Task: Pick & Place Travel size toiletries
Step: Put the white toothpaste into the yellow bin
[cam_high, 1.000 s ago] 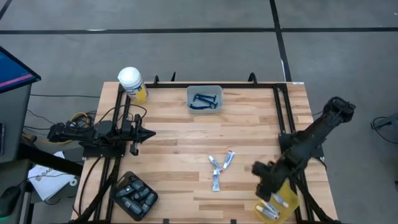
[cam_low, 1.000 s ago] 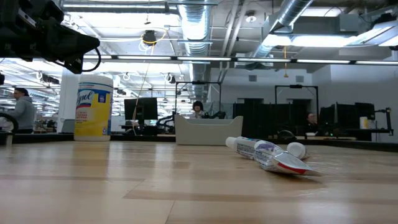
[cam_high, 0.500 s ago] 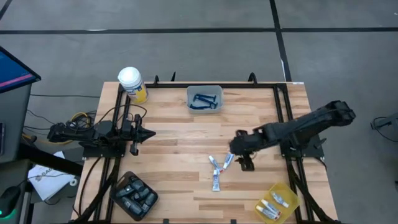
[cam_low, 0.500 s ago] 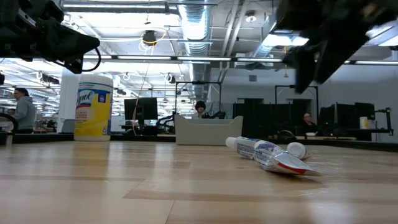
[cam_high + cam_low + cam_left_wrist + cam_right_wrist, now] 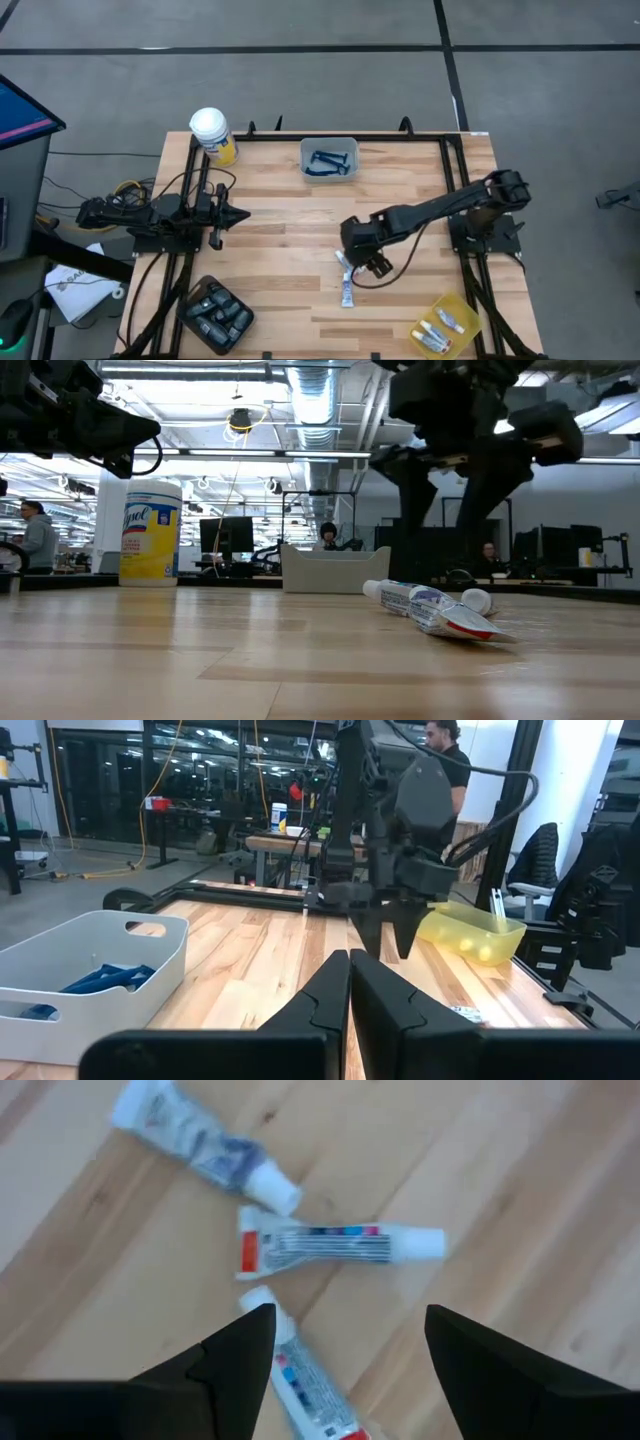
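Wood counter [image 5: 280, 240]: three tubes [image 5: 340, 1243] lie mid-counter, just beside each other, long axes splayed differently, two caps converging at the third's flat end. Right tool [image 5: 366, 262] hovers above them, fingers apart, empty. Left tool [image 5: 236, 215] waits at the counter's left edge, fingers together.

Bare table [image 5: 280, 250] around three clustered tubes [image 5: 348, 272], bins along edges

Tubes [image 5: 335, 1245]: white, blue and red print. Razors [image 5: 327, 162]: blue, in pale grey bin [image 5: 329, 144]. Jar [image 5: 213, 136]: yellow, white lid. Tray [image 5: 447, 325]: yellow. Table [image 5: 280, 240]: light wood planks, black frame.
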